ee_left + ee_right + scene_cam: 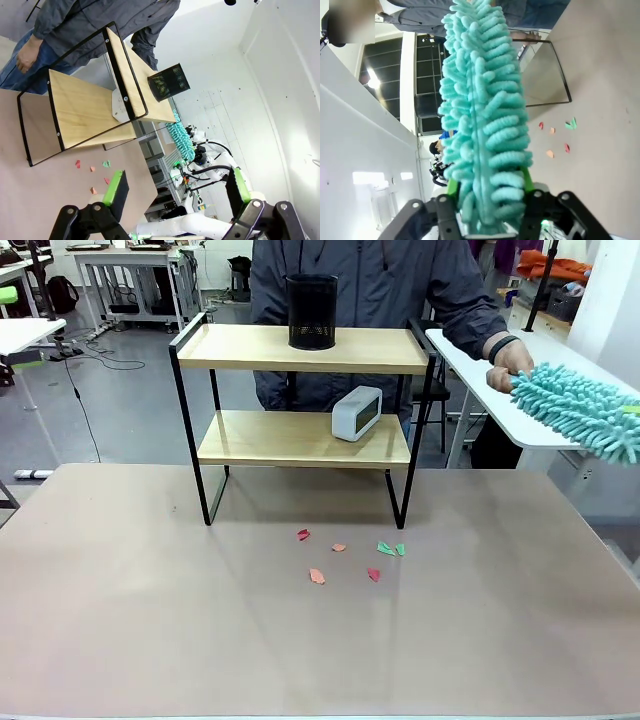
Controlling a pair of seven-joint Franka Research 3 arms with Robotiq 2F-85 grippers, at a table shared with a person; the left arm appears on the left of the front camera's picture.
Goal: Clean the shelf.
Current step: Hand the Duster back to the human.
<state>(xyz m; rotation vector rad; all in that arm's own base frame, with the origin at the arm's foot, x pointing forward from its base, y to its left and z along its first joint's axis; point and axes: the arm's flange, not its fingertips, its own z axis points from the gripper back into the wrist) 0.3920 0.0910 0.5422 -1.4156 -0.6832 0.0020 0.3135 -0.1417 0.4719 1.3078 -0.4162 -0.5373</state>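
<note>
Fingers (451, 187) astride teal duster (485, 110); shelf (300, 350) beyond.

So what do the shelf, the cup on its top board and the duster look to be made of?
Shelf: light wood-grain boards, probably laminate, in a thin matte black metal frame. Cup: black perforated mesh, likely metal. Duster: teal chenille-like soft fingers, probably microfibre.

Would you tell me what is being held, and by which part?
The teal duster: the person's hand grips its handle end; its fluffy head sits inside the right tool, grip unclear.
</note>
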